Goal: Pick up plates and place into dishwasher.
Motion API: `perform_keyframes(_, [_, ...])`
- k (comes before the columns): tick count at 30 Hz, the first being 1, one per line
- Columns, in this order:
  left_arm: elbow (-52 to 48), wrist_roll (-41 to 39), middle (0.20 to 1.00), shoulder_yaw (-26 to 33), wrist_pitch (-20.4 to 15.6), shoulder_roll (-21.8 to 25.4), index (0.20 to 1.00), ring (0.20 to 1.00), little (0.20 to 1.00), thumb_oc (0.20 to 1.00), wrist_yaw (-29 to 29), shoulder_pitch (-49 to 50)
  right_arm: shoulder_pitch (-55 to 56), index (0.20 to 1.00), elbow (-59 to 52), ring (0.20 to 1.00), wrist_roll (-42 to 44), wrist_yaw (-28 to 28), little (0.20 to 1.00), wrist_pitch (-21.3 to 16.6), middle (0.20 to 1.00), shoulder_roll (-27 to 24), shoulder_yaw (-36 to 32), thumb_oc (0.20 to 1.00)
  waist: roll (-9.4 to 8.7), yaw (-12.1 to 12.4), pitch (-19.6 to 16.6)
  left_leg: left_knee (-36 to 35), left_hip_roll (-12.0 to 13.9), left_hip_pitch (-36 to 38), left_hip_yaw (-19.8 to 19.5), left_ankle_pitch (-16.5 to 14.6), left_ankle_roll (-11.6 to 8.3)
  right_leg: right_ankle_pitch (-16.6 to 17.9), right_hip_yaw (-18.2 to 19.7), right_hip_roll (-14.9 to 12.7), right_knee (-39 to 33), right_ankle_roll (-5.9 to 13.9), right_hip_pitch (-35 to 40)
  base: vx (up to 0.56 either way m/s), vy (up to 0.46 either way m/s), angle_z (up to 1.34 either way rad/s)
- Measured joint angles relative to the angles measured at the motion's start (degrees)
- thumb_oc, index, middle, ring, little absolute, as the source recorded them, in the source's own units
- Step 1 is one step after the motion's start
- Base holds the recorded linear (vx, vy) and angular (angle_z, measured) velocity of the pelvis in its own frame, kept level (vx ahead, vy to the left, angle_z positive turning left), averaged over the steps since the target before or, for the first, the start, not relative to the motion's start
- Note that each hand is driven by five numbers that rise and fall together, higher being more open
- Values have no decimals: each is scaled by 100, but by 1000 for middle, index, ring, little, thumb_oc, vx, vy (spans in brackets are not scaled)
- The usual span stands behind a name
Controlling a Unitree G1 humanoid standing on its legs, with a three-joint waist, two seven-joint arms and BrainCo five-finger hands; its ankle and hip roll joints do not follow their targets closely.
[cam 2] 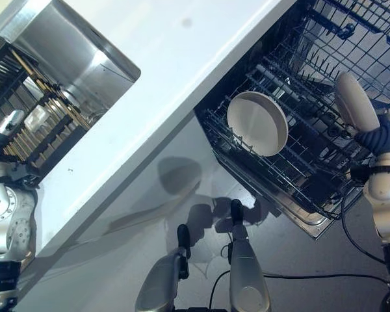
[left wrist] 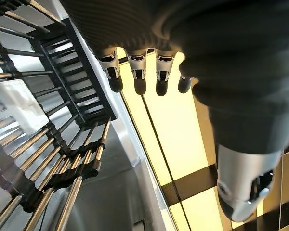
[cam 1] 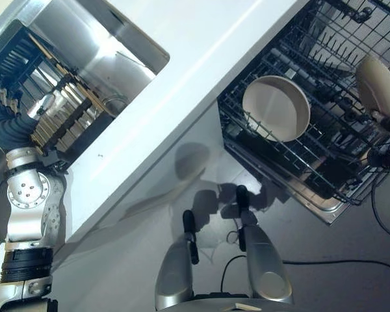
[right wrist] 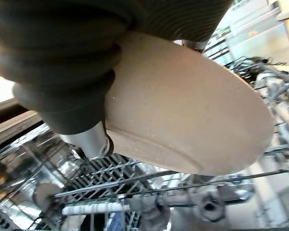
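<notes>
Beside the white desk (cam 1: 201,58), one plate (cam 1: 276,107) is already standing in the dishwasher rack (cam 2: 312,162) while the right hand (right wrist: 94,142), fingers clamped on a second plate (right wrist: 192,120), is hovering over it, the left hand (left wrist: 137,72) hanging slack-fingered over the drying rack (left wrist: 62,159).

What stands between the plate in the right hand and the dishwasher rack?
Nothing visible. The right hand holds the plate just above the rack, apart from another plate already standing there.

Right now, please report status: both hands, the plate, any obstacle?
Right hand shut on beige plate, above dishwasher rack. Left hand open, over sink drying rack. One plate already racked. No obstacle seen.
</notes>
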Motion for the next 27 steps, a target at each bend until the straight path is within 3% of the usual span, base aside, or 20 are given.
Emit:
perform_keyframes(6, [-10,-154,1000,27,24,303,1000,1000,1000,1000,45,-43,-230,200,18,200,1060,207,200,-323,200,5,11,200,-104,100,131,68,-8,-49,-33,-14,-20,34,-25,-10,-10,-16,-2,-10,-62,2])
perform_keyframes(14, [257,-162,1000,54,57,487,1000,1000,1000,1000,-40,-443,-433,200,169,200,1849,1128,200,-654,200,6,13,200,-168,216,170,211,-10,-185,-196,-38,-52,45,-144,-21,-12,-30,7,-5,-12,7])
perform_keyframes(20, [398,-165,1000,62,106,559,1000,1000,1000,1000,-193,-571,-610,200,437,200,1943,1592,200,-617,200,-58,19,200,-192,225,183,267,-19,-224,-237,-44,-57,50,-169,-34,-6,-33,11,-14,-9,3])
perform_keyframes(27, [418,-166,1000,64,203,767,1000,1000,1000,1000,-203,-614,-738,200,547,200,1430,1576,200,-101,200,-279,240,200,-219,214,199,285,-81,-419,-226,-24,-29,82,-162,-95,12,13,-188,-38,2,0])
